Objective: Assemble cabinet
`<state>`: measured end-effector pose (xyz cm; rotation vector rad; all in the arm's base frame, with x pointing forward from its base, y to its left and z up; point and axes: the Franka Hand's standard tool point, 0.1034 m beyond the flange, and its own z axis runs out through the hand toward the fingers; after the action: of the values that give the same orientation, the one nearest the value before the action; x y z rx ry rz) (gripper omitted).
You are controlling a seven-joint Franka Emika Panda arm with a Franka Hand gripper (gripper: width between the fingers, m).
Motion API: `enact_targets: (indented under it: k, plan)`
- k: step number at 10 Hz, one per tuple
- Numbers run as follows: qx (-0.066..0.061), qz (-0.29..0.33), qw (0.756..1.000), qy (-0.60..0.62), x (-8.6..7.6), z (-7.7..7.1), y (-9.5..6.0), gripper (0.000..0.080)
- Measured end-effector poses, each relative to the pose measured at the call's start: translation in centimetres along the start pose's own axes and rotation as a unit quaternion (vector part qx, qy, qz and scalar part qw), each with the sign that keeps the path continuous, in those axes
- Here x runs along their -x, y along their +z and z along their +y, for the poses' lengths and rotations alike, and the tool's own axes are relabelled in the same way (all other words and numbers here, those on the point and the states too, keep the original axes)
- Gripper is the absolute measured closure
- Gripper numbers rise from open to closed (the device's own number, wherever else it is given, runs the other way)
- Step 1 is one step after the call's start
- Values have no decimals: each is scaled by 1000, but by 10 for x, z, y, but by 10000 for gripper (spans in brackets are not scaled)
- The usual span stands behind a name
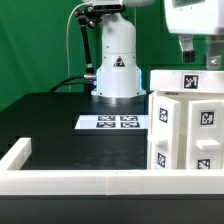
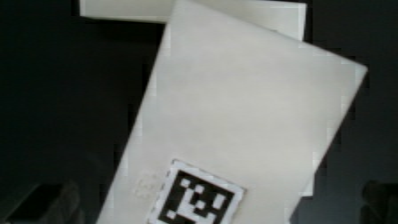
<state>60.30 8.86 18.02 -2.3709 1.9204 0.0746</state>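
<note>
The white cabinet [image 1: 185, 120] stands at the exterior view's right, a boxy stack of white parts with black-and-white marker tags on its top and front faces. My gripper [image 1: 198, 58] hangs just above its top, apart from it. In the wrist view a tilted white panel [image 2: 231, 110] with one marker tag [image 2: 201, 195] fills the frame, and another white part [image 2: 178, 8] shows at its far end. My dark fingers [image 2: 36, 205] are blurred at the frame's lower corners, spread wider than the panel, with nothing gripped between them.
The marker board [image 1: 118, 122] lies flat on the black table in front of the robot's white base [image 1: 117, 60]. A long low white border frame [image 1: 70, 180] runs along the near edge and up the exterior view's left side.
</note>
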Motion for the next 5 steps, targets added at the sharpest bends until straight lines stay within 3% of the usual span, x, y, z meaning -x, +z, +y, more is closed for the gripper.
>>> enact_targets:
  k: [5]
  plan:
    - [-2,0,978,-211,0,-3,-1,3]
